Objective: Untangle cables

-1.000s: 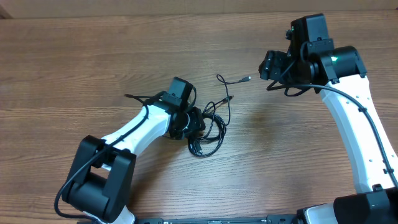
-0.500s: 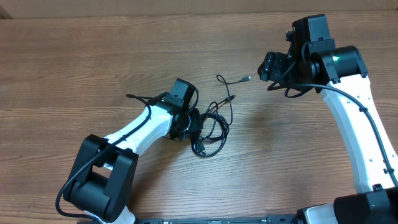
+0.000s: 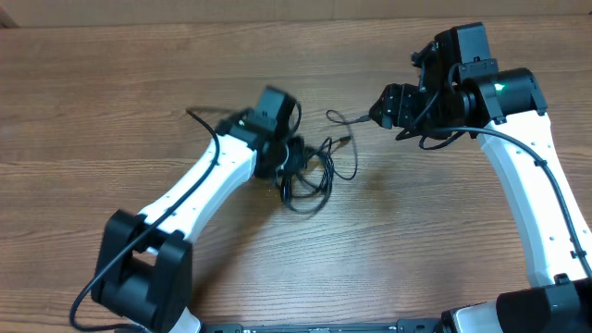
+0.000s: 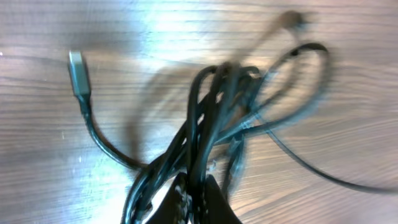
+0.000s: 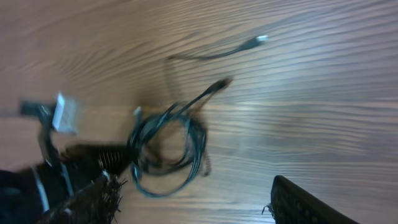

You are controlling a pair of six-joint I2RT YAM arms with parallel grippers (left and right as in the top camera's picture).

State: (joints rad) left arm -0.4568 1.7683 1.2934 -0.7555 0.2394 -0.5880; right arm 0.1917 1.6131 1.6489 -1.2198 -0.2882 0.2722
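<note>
The cables [image 3: 310, 178] are a tangle of thin black cords lying mid-table. My left gripper [image 3: 290, 163] is shut on the bundle's left side. In the left wrist view the strands [image 4: 230, 112] run up from between the closed fingertips [image 4: 214, 193], and a silver plug [image 4: 78, 68] lies off to the left on the wood. One loose strand [image 3: 339, 117] reaches toward my right gripper [image 3: 381, 109], which hangs open just right of it. The right wrist view shows the coil [image 5: 166, 148] beyond the spread fingers [image 5: 301, 202], with a silver-tipped plug [image 5: 255, 42] and a dark plug [image 5: 219, 83] farther off.
The wooden table [image 3: 111, 102] carries nothing else. The left arm's white link [image 3: 199, 180] slants from the front left edge toward the tangle. The right arm [image 3: 527, 176] stands along the right side.
My left gripper has closed on the bundle and moved toward the table's far side, dragging the tangle with it. The right gripper has shifted left toward the loose strand.
</note>
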